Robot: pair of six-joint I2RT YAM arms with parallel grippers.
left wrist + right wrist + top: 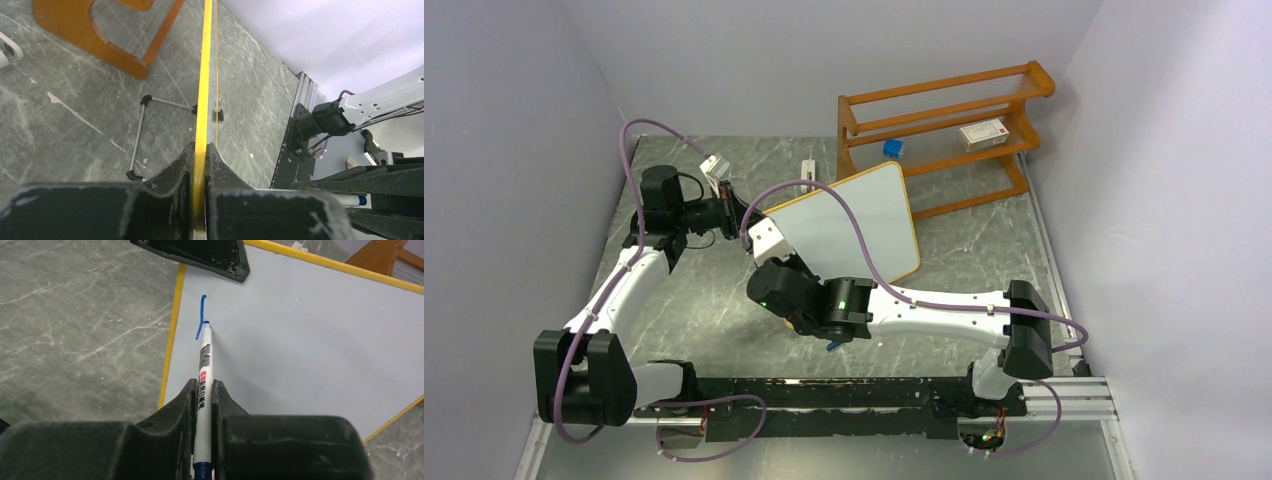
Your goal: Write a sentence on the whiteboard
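The whiteboard stands tilted on the table; the sentence is just one blue stroke. The right tool grips the marker, tip touching the board; the left tool pinches the board's edge. Hard pressing could pivot the board in that pinch, skewing the letters.

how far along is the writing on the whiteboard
Done: the left gripper clamps the whiteboard by its edge, and the right gripper grips the marker. In hand: the marker tip sits on a first blue stroke near the corner. Left: nearly the whole sentence; the board is otherwise blank.
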